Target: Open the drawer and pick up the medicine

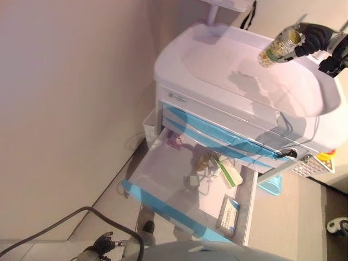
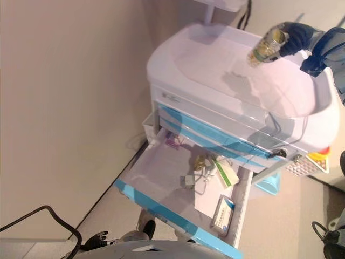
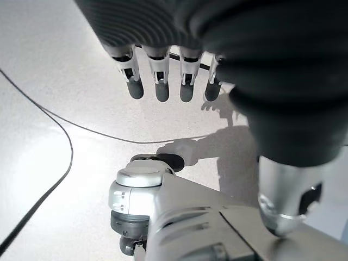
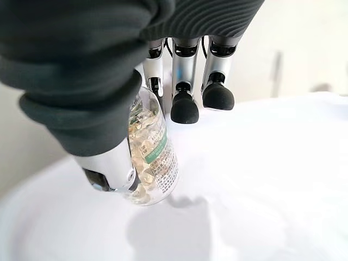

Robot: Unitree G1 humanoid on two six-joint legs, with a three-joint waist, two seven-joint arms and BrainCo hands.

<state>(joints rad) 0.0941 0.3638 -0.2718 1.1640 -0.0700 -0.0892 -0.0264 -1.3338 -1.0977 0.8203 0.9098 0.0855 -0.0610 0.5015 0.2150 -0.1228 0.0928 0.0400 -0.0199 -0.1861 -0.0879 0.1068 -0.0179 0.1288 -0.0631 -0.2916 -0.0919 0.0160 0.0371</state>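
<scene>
My right hand [image 1: 321, 43] is shut on a clear medicine bottle [image 1: 278, 48] of yellow capsules with a green label. It holds the bottle just above the white top [image 1: 217, 65] of the medical cart. In the right wrist view the bottle [image 4: 152, 155] is pinched between thumb and fingers [image 4: 185, 106], its base close to the white surface. The cart's blue-fronted drawer [image 1: 157, 201] stands pulled open below; it holds medicine boxes [image 1: 228, 213], a green and white pack [image 1: 228, 173] and small items. My left hand [image 3: 168, 81] hangs low over the floor, fingers straight, empty.
The cart [image 1: 179, 98] stands next to a beige wall [image 1: 65, 109]. A small white bin [image 1: 149, 126] hangs on the cart's side. A black cable [image 1: 49, 228] runs across the floor. A castor wheel [image 1: 337, 225] shows at the right edge.
</scene>
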